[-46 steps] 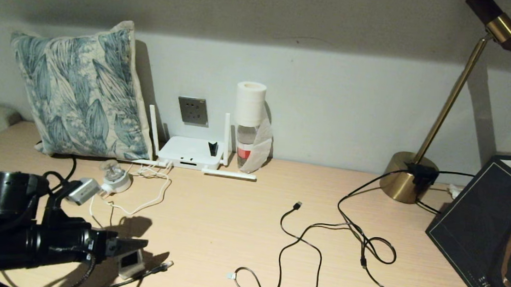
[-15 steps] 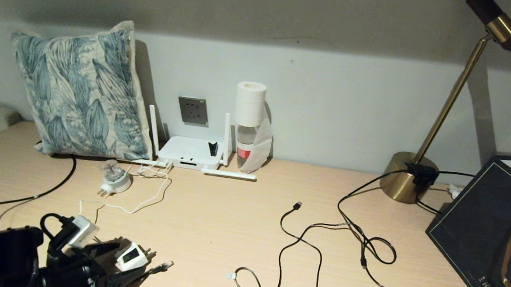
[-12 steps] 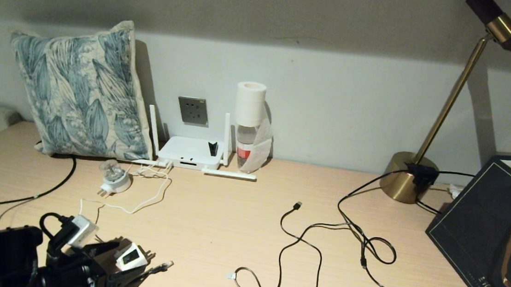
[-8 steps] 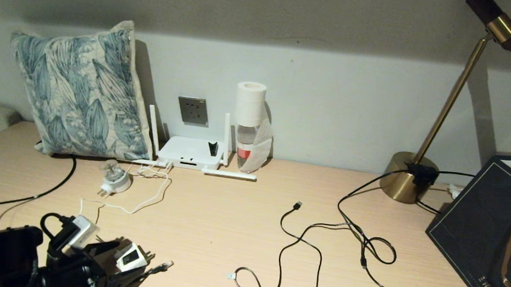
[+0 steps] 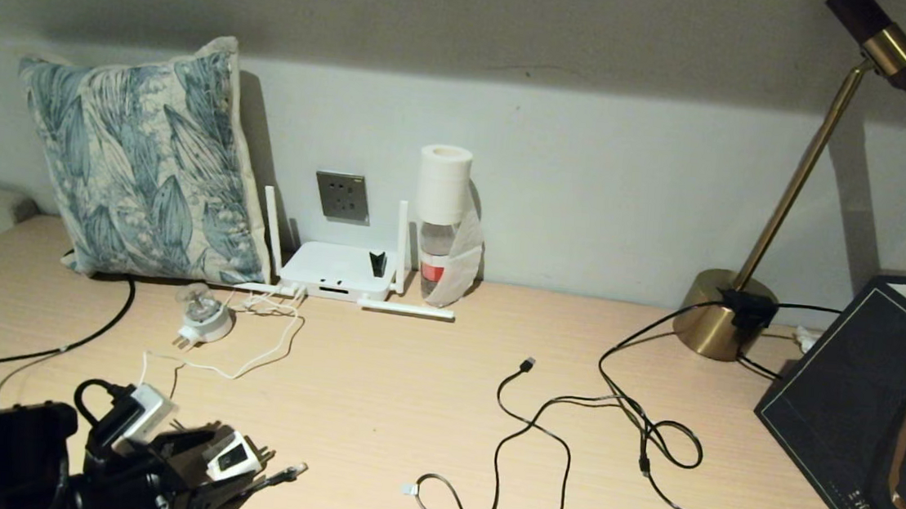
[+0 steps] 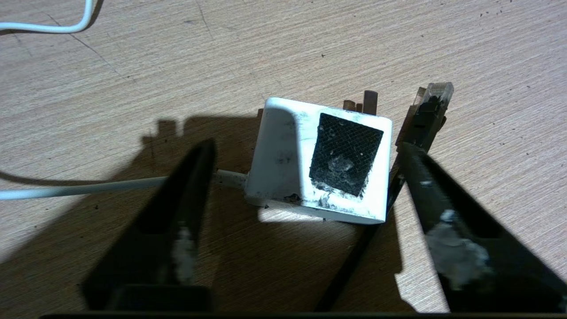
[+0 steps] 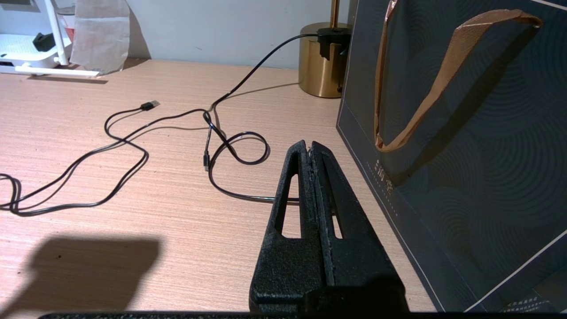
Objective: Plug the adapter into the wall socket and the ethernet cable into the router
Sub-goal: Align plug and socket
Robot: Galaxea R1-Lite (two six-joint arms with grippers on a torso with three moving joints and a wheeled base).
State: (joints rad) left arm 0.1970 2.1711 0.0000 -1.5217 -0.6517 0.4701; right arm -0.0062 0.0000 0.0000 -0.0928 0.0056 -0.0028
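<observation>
Adapter [image 6: 321, 166] lies on the wooden desk [image 5: 408, 398] at the near left corner, black square face up, its thin white cord [image 6: 88, 189] going off to one side. The left gripper [image 5: 226, 458] is low over it, w/ the jaws spread and one finger on each side of the adapter; in the left wrist view a gap shows between each finger and the white box, so nothing is pinched. The ethernet cable [image 6: 427, 113] lies just beside the adapter, its clear clip connector next to one finger [image 6: 447, 221].

Wall socket [image 5: 342, 195] is on the wall at the back, above the router [image 5: 337, 271], which sits on the desk against the wall, approx. between a leaf-print cushion [image 5: 141, 162] and a bottle [image 5: 438, 237]. Both are well apart from the adapter.

The right gripper [image 7: 311, 153] is parked over the right part of the desk near a dark paper bag [image 7: 465, 133], fingers pressed together, holding nothing.
</observation>
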